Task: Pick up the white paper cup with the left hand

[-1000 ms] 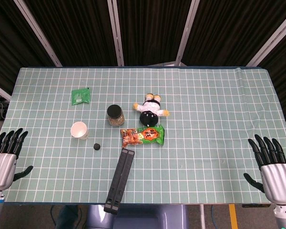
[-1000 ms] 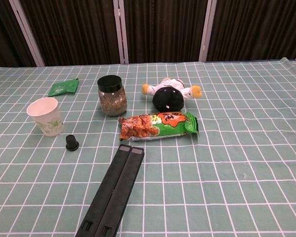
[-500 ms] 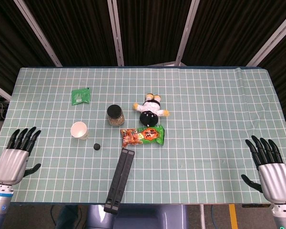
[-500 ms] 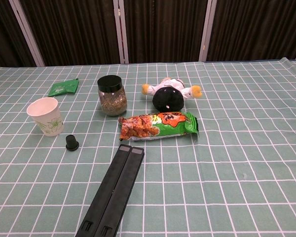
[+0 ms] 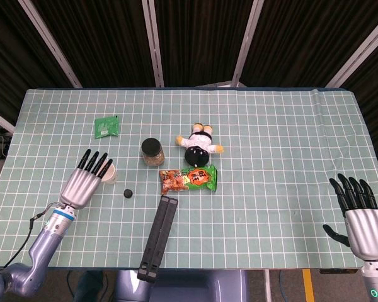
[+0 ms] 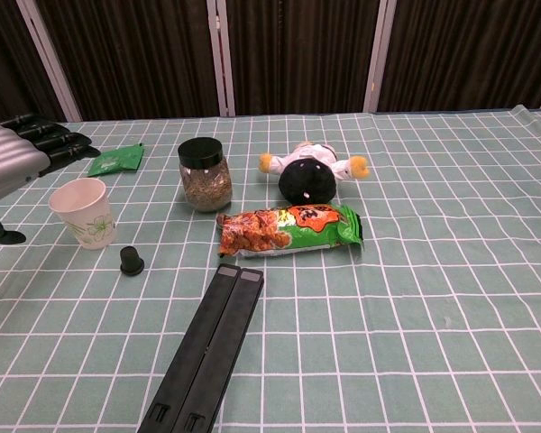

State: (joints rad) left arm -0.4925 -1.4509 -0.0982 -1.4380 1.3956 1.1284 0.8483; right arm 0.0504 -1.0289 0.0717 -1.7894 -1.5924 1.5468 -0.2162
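Checked table (image 5: 283, 207) bears one white paper cup (image 6: 83, 211), one jar (image 6: 201, 175).

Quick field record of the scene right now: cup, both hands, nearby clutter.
cup: white paper cup upright on the table, not held
left hand: left hand open, fingers spread, just left of the cup, no contact visible
right hand: right hand open at the table's near right edge
nearest clutter: small black cap, glass jar
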